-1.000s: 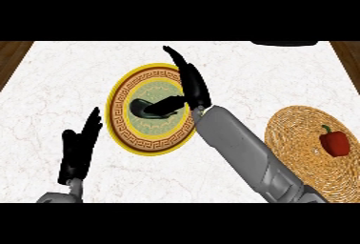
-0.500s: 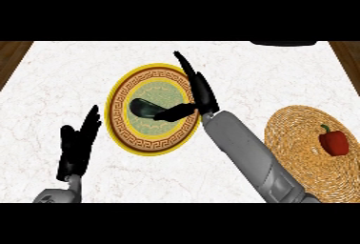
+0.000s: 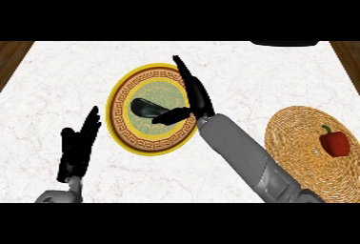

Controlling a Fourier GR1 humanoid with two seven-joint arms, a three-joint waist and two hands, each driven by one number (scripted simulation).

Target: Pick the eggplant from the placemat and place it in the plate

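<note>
While the marble table (image 3: 63,71) fills the frame, the woven placemat (image 3: 295,138) at right carries only a red pepper (image 3: 334,142). At centre, the plate (image 3: 126,138) already holds the eggplant (image 3: 145,107); the right hand (image 3: 197,95) stands beside it, fingers straight, apparently releasing. At lower left, the left hand (image 3: 79,147) rests open.

Upper left of frame: bare counter (image 3: 63,71), open passage. Center: plate (image 3: 126,138) with right hand (image 3: 195,93) over its right rim. Lower right: placemat (image 3: 299,143) holding red pepper (image 3: 335,143).
</note>
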